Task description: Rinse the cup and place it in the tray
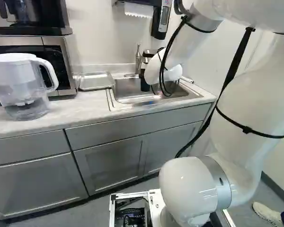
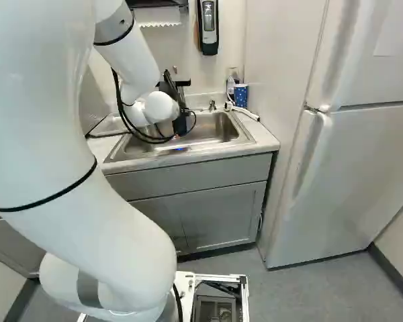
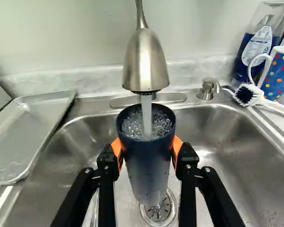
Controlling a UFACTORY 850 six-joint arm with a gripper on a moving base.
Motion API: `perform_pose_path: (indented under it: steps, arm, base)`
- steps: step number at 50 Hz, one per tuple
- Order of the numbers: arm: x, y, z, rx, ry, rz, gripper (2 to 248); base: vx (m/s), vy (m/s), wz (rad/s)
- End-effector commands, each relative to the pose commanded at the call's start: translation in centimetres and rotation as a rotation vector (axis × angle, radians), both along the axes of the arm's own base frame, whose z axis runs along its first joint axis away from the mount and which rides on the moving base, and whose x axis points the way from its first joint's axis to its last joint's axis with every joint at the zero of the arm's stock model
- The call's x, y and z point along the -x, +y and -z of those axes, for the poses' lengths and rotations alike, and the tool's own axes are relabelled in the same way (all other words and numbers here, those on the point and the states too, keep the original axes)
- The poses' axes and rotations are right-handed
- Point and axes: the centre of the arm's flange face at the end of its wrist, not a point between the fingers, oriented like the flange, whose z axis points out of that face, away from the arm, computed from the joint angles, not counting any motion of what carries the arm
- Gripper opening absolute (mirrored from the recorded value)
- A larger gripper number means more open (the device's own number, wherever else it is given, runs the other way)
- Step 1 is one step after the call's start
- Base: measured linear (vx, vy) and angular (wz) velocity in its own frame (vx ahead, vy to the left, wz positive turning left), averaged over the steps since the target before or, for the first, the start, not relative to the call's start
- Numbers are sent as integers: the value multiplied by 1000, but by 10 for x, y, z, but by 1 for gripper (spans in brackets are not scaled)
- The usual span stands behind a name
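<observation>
I have the dark blue cup [image 3: 147, 165] clamped in my hand [image 2: 181, 123], an orange pad [image 3: 117, 148] pressing on it from either side. I hold it upright right under the faucet [image 3: 145, 61], above the sink [image 3: 227, 142]. Water [image 3: 146, 116] runs straight down into its open mouth and froths inside, and drops cling to the cup's outer wall, which pales towards the base. Below my hand [image 3: 147, 145] is the round drain [image 3: 160, 210] in the bottom of the sink, partly hidden from me by the cup.

The shallow metal tray [image 1: 95, 81] lies flat on the counter [image 1: 80, 105] just beside the sink, between it and the microwave [image 1: 62, 64]. In the left base view a clear pitcher [image 1: 16, 78] with a white lid and handle stands in front of that microwave, and a black appliance [image 1: 31, 16] sits on top of it.

On the sink's other side from the tray, ahead of my grip, I see a metal soap pump [image 3: 207, 90] on the rim, then a round-headed brush [image 3: 247, 96]. Just behind the brush stand a blue mug [image 3: 280, 71] with coloured dots and a bottle of blue liquid [image 3: 255, 45]. A white fridge [image 2: 363, 168] fills the right of the right base view.
</observation>
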Motion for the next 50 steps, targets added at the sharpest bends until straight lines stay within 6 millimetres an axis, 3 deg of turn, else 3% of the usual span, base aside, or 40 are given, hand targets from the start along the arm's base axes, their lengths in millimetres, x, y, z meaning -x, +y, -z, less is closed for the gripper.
perform_pose_path:
  steps: [15, 38, 50]
  arm:
    - [3, 11, -1, -3, -11, -25, 121]
    - [35, 39, -1, -4, -13, -89, 121]
    - [42, 54, -1, -4, -14, -123, 121]
  base:
    - [0, 0, 0]
    - [0, 0, 0]
    - [0, 0, 0]
